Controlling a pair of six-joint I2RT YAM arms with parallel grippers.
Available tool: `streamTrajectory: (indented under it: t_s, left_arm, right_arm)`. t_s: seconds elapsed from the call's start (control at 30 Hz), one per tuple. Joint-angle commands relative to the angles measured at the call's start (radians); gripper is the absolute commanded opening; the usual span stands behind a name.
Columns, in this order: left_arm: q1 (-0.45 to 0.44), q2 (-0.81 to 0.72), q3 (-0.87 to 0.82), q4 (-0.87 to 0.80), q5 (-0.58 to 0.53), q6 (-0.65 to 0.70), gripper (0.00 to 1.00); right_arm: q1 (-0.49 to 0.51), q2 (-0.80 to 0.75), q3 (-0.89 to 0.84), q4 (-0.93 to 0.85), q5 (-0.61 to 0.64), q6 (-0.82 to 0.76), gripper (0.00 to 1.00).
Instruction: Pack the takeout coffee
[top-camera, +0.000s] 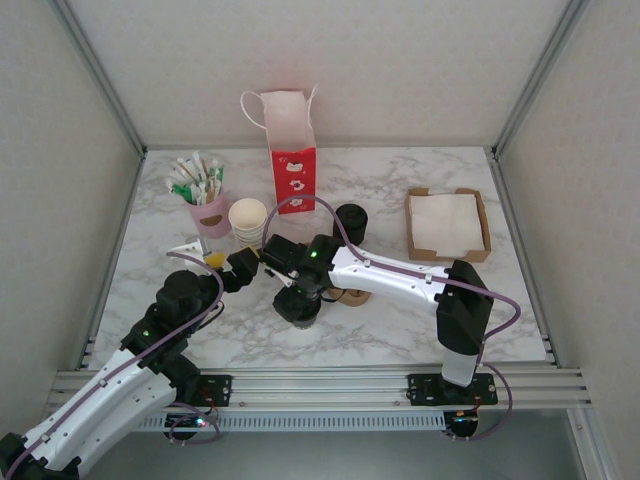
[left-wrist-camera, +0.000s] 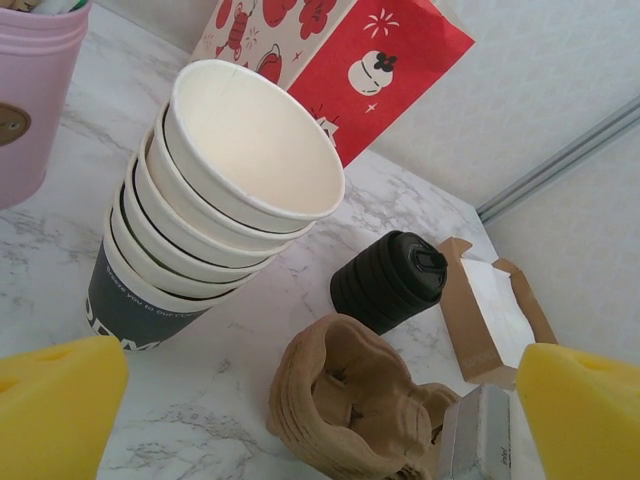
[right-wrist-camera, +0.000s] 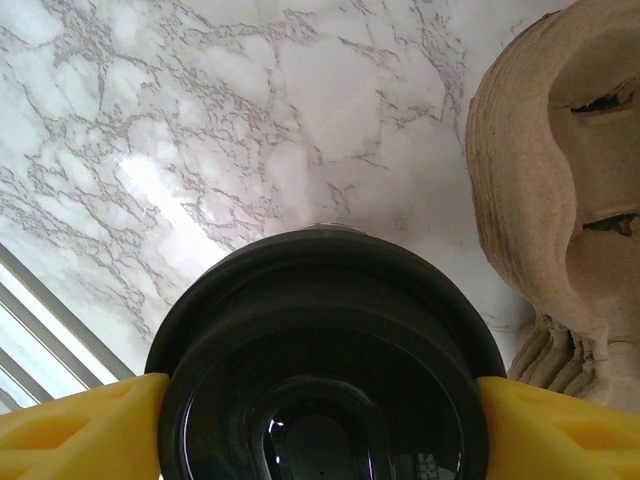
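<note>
At table (top-camera: 420, 330) front centre: takeout coffee (right-wrist-camera: 325, 360) upright beside pulp carrier (right-wrist-camera: 560, 180), unpacked.
Right gripper (right-wrist-camera: 320, 420): flanks lid; grip cannot be told.
Left gripper (left-wrist-camera: 320, 405): wide, empty.
Remaining, judged: packing into red bag (top-camera: 294, 165).

1 lidded coffee (right-wrist-camera: 325, 330), 1 cup stack (left-wrist-camera: 200, 200), 1 red bag (top-camera: 294, 165), 1 napkin box (top-camera: 413, 225)

Back centre: red paper bag (top-camera: 294, 165). Before it, left to right: pink sachet holder (top-camera: 211, 213), cream paper cup stack (top-camera: 248, 220), black lid stack (top-camera: 351, 221), brown cardboard napkin tray (top-camera: 412, 225). Brown pulp carriers (top-camera: 355, 296) before lids; black-lidded paper cup (right-wrist-camera: 320, 350) just left.
</note>
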Motion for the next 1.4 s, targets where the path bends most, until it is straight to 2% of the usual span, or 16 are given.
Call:
streamTrajectory:
  t_s: [0.0,0.53,0.83,0.97,1.07,1.2,1.27,1.37]
  left_arm:
    - [0.011,-0.013,-0.008,0.008,-0.024,0.012,1.00]
    - [0.012,-0.014,-0.010,0.001,-0.018,0.006,1.00]
    - [0.012,0.005,0.012,-0.029,0.027,0.004,0.99]
    - [0.012,0.032,0.047,-0.072,0.068,0.007,0.94]
    - [0.011,0.054,0.078,-0.110,0.110,0.009,0.85]
    - [0.011,0.097,0.120,-0.140,0.219,0.007,0.64]
    - [0.007,0.130,0.141,-0.161,0.276,0.006,0.56]
    - [-0.018,0.185,0.173,-0.209,0.326,0.006,0.45]
  right_arm:
    - [0.013,0.025,0.023,-0.048,0.005,0.006,0.80]
    - [0.015,0.008,0.062,-0.045,-0.014,0.012,0.92]
    - [0.012,-0.048,0.067,-0.057,0.006,0.032,0.94]
    - [0.013,-0.105,0.042,-0.048,0.009,0.052,0.94]
    - [0.011,-0.154,0.008,-0.036,0.013,0.071,0.94]
    - [-0.016,-0.243,-0.071,0.019,-0.022,0.117,0.85]
    - [-0.047,-0.298,-0.135,0.070,-0.072,0.149,0.74]
    - [-0.097,-0.373,-0.230,0.154,-0.160,0.197,0.54]
